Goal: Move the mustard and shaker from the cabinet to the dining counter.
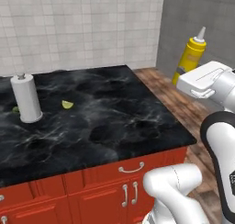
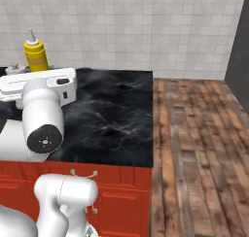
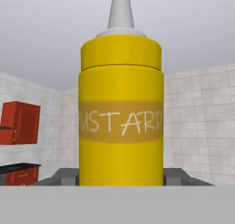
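The mustard bottle (image 3: 121, 113) is being held upright, clamped between the gripper's (image 3: 121, 178) fingers. It is being carried toward the dining counter, nozzle up.

walls: pale tile (image 1: 82, 25) | side wall: grey (image 1: 202, 12) | floor: wood planks (image 2: 199, 148)

Yellow mustard (image 3: 121, 117) — pale grey nozzle, tan band with white lettering; black white-veined counter (image 1: 114, 122) over red drawers (image 1: 105, 191) — white paper-towel roll (image 1: 26, 99).
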Robot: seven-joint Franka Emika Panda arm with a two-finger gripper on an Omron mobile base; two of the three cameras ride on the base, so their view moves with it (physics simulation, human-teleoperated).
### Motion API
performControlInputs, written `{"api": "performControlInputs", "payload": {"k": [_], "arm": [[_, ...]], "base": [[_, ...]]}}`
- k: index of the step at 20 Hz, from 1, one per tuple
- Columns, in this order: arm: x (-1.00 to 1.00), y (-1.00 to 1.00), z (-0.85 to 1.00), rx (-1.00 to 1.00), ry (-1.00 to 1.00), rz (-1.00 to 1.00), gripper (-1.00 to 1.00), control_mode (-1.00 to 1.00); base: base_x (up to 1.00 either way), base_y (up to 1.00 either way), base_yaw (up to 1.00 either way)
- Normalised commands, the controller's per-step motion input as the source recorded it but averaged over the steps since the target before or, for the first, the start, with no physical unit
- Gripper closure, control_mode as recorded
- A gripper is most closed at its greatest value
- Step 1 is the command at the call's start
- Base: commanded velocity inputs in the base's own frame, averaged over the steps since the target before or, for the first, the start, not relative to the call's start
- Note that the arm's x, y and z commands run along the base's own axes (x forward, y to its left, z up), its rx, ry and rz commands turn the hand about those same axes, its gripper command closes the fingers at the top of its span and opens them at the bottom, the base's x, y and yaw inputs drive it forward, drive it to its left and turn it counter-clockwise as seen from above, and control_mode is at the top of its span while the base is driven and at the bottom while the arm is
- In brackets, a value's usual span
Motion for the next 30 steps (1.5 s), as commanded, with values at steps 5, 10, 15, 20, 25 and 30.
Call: {"api": "performControlInputs", "payload": {"k": [5,10,15,20,25,30], "arm": [[0.00,0.00,0.00,0.00,0.00,0.00,1.00,1.00],[0.00,0.00,0.00,0.00,0.00,0.00,1.00,1.00],[0.00,0.00,0.00,0.00,0.00,0.00,1.00,1.00],[0.00,0.00,0.00,0.00,0.00,0.00,1.00,1.00],[0.00,0.00,0.00,0.00,0.00,0.00,1.00,1.00],[0.00,-0.01,-0.02,0.00,0.02,0.00,1.00,-1.00]], "base": [[0.68,-0.15,0.14],[0.64,0.00,0.10],[0.54,-0.01,0.04],[0.25,-0.03,0.00],[0.14,-0.04,0.00],[0.04,-0.02,0.00]]}}
